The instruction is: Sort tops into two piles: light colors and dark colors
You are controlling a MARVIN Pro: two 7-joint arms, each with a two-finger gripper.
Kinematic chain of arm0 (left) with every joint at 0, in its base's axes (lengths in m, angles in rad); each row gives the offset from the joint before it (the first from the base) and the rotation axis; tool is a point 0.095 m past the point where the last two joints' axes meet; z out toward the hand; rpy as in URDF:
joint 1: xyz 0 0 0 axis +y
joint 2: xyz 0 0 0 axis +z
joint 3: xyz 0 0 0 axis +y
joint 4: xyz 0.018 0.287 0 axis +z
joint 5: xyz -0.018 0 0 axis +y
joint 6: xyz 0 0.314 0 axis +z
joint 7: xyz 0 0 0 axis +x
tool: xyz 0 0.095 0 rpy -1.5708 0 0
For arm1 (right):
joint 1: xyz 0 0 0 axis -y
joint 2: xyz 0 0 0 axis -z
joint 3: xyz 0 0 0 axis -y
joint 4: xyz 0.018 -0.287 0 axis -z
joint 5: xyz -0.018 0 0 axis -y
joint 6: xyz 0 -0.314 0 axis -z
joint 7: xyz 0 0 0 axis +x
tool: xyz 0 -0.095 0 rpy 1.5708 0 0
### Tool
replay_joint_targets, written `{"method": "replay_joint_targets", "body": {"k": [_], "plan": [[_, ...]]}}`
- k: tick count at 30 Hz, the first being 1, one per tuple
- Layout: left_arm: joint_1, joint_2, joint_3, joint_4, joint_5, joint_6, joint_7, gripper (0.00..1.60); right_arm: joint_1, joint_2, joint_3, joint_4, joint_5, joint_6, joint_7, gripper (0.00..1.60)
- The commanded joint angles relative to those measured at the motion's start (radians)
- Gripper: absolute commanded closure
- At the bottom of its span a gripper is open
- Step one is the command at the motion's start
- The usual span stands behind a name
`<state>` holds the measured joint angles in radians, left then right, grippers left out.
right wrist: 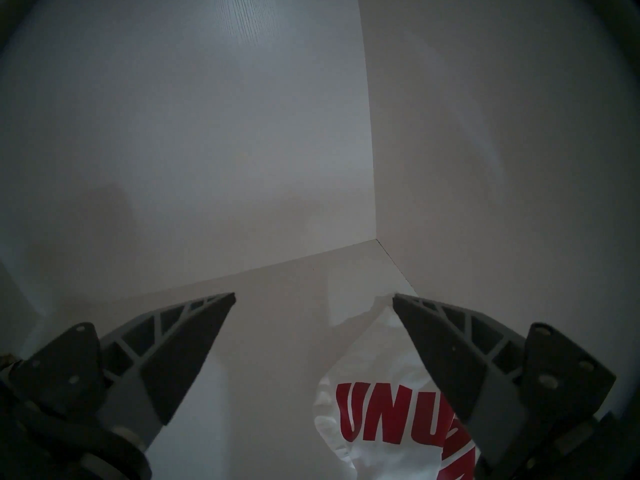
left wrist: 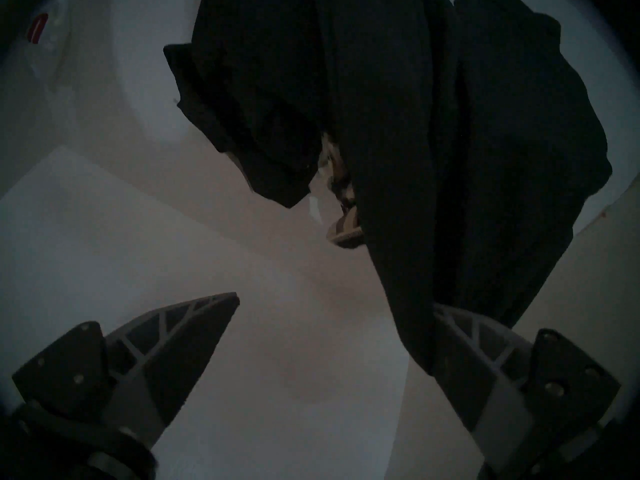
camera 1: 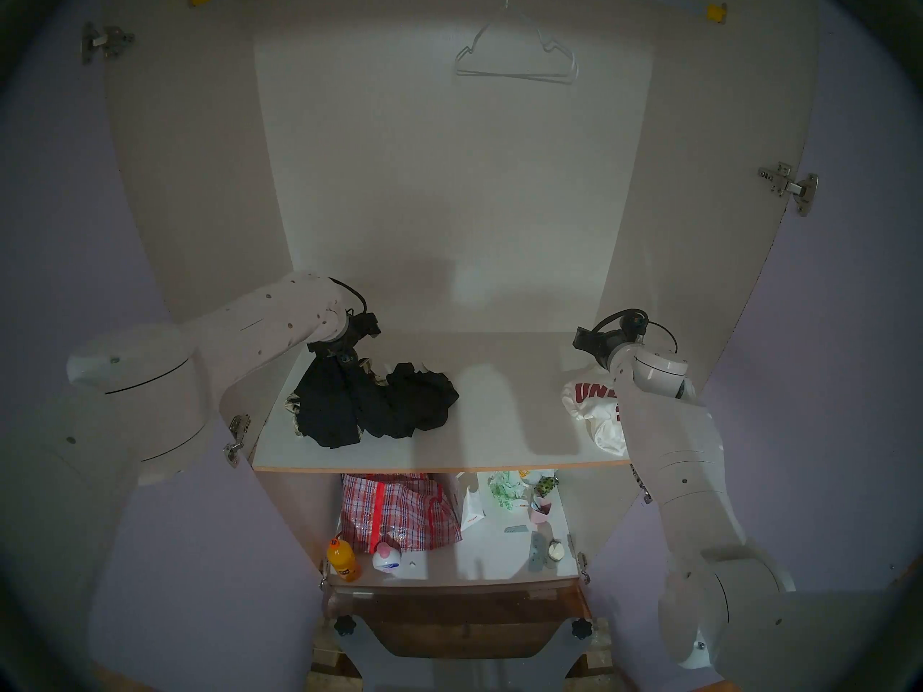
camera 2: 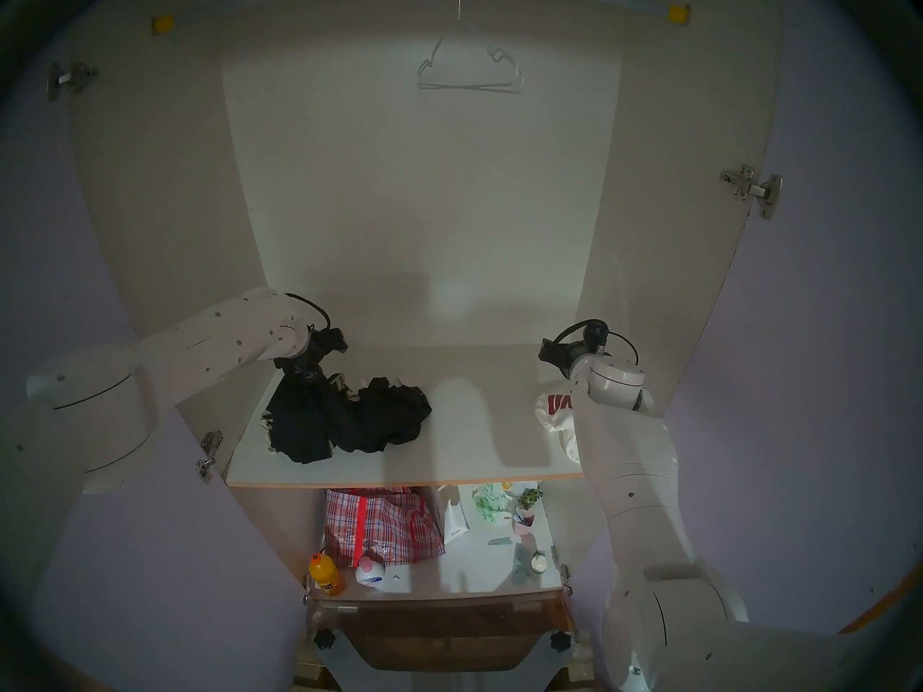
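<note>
Black top [camera 1: 332, 401] hangs lengthwise off one finger of the gaping left pincer [left wrist: 332, 309]; right pincer [right wrist: 313, 299] gapes empty.

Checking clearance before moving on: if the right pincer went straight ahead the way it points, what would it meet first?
Probably the wardrobe's back wall; the right pincer is open, the white top lying below its line.

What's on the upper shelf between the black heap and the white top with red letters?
Nothing: bare shelf with only shadow separates the black heap from the white top, clearest in the head views.
</note>
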<state>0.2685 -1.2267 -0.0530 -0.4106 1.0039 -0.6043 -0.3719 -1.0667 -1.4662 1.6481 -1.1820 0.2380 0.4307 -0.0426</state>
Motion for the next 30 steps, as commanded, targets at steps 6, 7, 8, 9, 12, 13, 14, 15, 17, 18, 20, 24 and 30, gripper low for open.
{"method": "replay_joint_targets", "body": {"k": [6, 7, 8, 9, 12, 13, 14, 15, 17, 18, 20, 24, 30], "plan": [[-0.066, -0.069, -0.074, 0.04, -0.044, -0.042, -0.007, 0.0, 0.025, 0.0, 0.001, -0.027, 0.001, -0.014, 0.004, 0.0], [-0.068, -0.077, -0.086, 0.038, -0.044, -0.039, -0.015, 0.0, 0.025, 0.0, 0.001, -0.027, 0.0, -0.014, 0.004, 0.0], [-0.071, -0.085, -0.103, 0.033, -0.046, -0.032, -0.026, 0.0, 0.025, 0.0, 0.001, -0.028, 0.0, -0.015, 0.004, 0.0], [-0.074, -0.09, -0.104, 0.025, -0.034, -0.025, -0.039, 0.0, 0.025, 0.0, 0.002, -0.028, 0.0, -0.015, 0.004, 0.0], [-0.089, -0.091, -0.077, 0.002, 0.017, -0.053, -0.089, 0.0, 0.025, 0.0, 0.002, -0.028, 0.0, -0.016, 0.005, 0.0], [-0.094, -0.082, -0.069, -0.008, 0.021, -0.095, -0.1, 0.0, 0.025, -0.001, 0.002, -0.028, -0.001, -0.016, 0.005, 0.0], [-0.094, -0.073, -0.073, -0.026, 0.028, -0.098, -0.116, 0.0, 0.025, -0.001, 0.002, -0.028, -0.001, -0.016, 0.005, 0.0], [-0.098, -0.061, -0.056, -0.048, 0.052, -0.136, -0.119, 0.0, 0.025, -0.001, 0.002, -0.028, -0.001, -0.016, 0.005, 0.0], [-0.106, -0.055, -0.014, -0.064, 0.067, -0.191, -0.162, 0.0, 0.025, -0.001, 0.003, -0.029, -0.001, -0.016, 0.005, 0.0], [-0.113, -0.05, -0.001, -0.066, 0.071, -0.247, -0.158, 0.0, 0.024, -0.001, 0.003, -0.029, -0.002, -0.017, 0.005, 0.0], [-0.111, -0.047, -0.001, -0.065, 0.065, -0.252, -0.156, 0.0, 0.024, -0.001, 0.003, -0.029, -0.002, -0.017, 0.006, 0.0], [-0.134, -0.082, 0.04, -0.043, 0.116, -0.316, -0.049, 0.0, 0.025, -0.002, 0.003, -0.028, -0.003, -0.016, 0.006, 0.0], [-0.135, -0.1, 0.06, -0.017, 0.16, -0.286, 0.083, 0.0, 0.024, -0.002, 0.004, -0.029, -0.004, -0.016, 0.006, 0.0]]}}
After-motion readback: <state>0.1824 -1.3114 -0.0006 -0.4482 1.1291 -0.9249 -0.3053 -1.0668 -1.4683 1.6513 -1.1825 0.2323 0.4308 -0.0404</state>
